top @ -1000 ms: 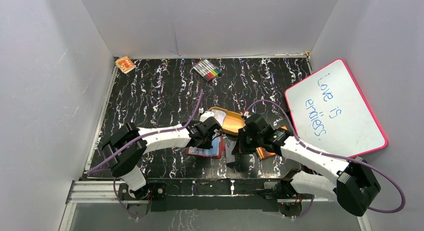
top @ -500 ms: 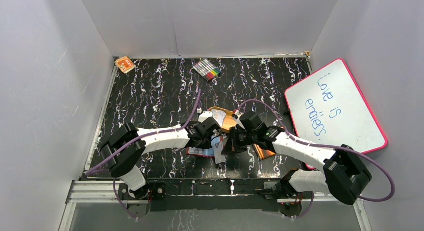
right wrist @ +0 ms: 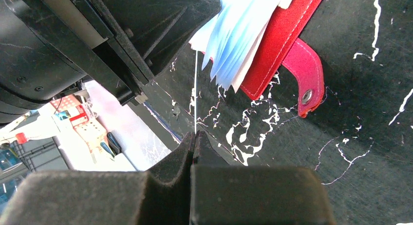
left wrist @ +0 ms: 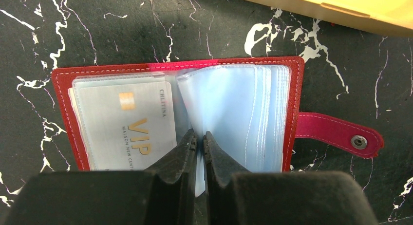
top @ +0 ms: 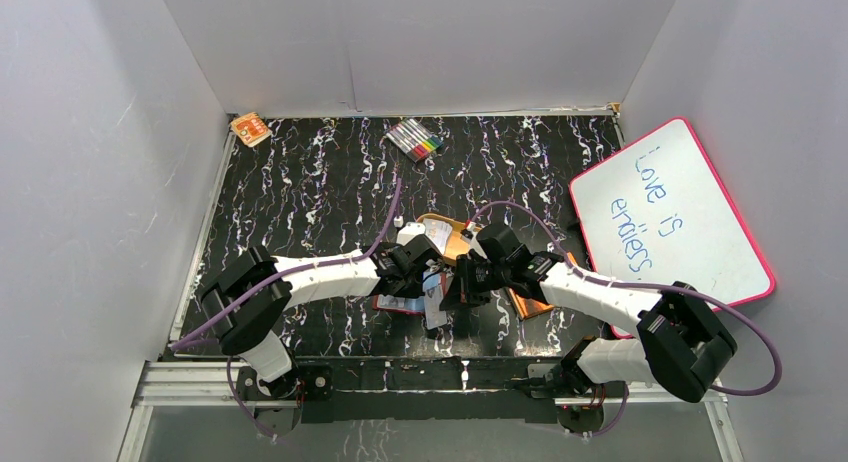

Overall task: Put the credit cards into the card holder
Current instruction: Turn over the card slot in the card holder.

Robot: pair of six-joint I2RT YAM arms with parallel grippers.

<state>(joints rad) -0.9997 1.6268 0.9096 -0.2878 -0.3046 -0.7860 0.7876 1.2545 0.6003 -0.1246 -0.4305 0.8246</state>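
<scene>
- Fingers point(left wrist: 178, 154) of the left hand point(left wrist: 199, 137) are clenched on one clear sleeve point(left wrist: 229, 113).
- The red card holder point(left wrist: 122, 69) lies open on the counter point(left wrist: 97, 20), between the two hands.
- The right hand point(right wrist: 194, 136) pinches a thin white card point(right wrist: 196, 88) edge-on, just right of the sleeves. The card points at them, so I think it must slide left.

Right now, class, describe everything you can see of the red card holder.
The card holder is a small red wallet, leather-like with pale stitching, lying open and flat on the black marbled table. An unfastened snap tab sticks out from one side. Inside is a stack of glossy pale-blue clear sleeves; one holds a grey VIP card. The left gripper pinches one sleeve near the spine.
</scene>
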